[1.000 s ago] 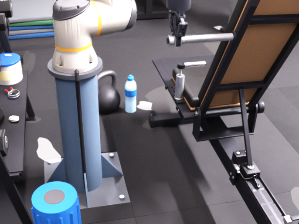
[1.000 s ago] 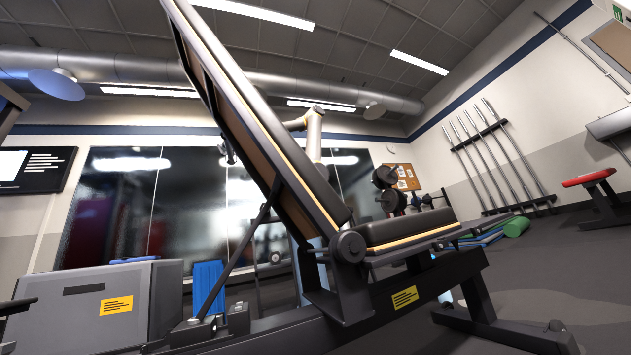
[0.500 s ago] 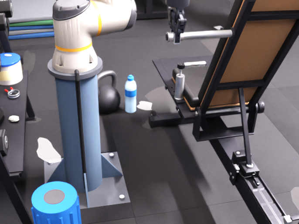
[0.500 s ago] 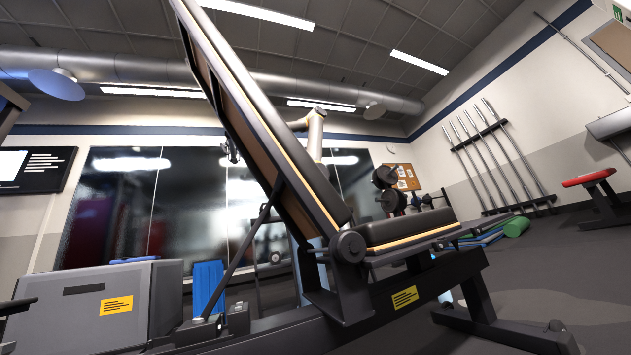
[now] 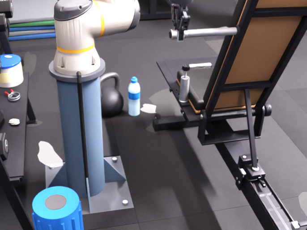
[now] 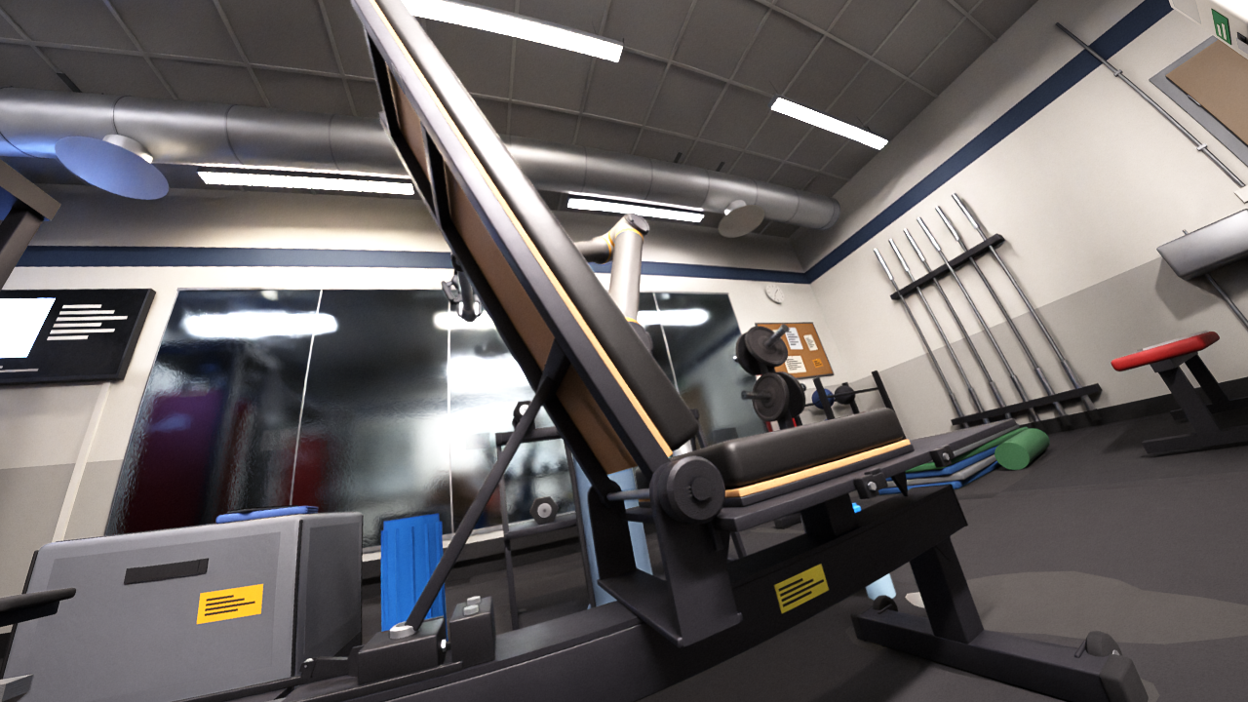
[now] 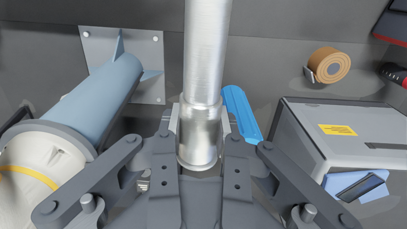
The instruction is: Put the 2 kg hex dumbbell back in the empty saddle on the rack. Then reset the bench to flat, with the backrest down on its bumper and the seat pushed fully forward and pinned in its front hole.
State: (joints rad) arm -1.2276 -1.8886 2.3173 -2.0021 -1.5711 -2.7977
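Note:
The bench stands on the right of the gym floor. Its backrest (image 5: 262, 49) is raised steeply, with a black pad (image 6: 558, 297) and a wooden underside. A silver handle bar (image 5: 205, 32) sticks out sideways from the backrest frame. The end of this handle (image 7: 200, 134) is held in my closed gripper (image 5: 180, 34). A black support strut (image 5: 250, 129) runs from the backrest down to a slider block (image 5: 250, 171) on the base rail. The seat (image 6: 803, 445) lies flat, with a silver pull pin (image 5: 184, 86) at its side. Some dumbbells can be made out.
My blue pedestal (image 5: 81, 133) stands left of the bench. A kettlebell (image 5: 111, 99) and a water bottle (image 5: 134, 97) sit on the floor between them. A blue foam roller (image 5: 57, 209) stands near the pedestal. A grey box (image 7: 347, 134) lies below the handle.

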